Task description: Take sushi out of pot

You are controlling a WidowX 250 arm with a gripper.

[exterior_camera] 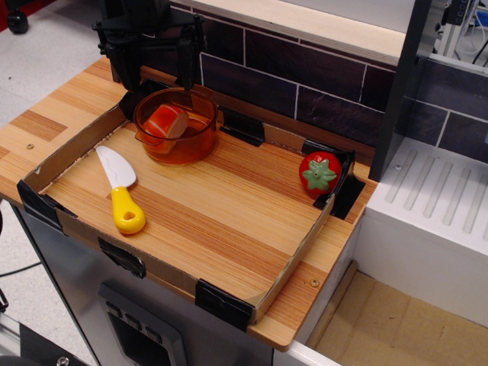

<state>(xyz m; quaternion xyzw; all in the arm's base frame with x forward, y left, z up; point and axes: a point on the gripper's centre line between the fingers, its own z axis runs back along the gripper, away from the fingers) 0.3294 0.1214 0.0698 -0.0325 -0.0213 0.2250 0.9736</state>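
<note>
Gripper (158, 67) is held above the pot's far rim, black fingers spread apart, nothing gripped | sushi (167, 121) is seen leaning inside the transparent orange pot (192, 142) at the tray's back left corner | toy knife (119, 188) is laid near the pot | tomato (319, 174) is lodged in the back right corner of the cardboard tray (294, 255)

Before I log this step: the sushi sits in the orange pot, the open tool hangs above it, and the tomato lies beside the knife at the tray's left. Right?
One thing is wrong. In the observation.image view the tomato sits in the tray's far right corner, well apart from the knife. The sushi is in the pot, with the open tool above.
</note>
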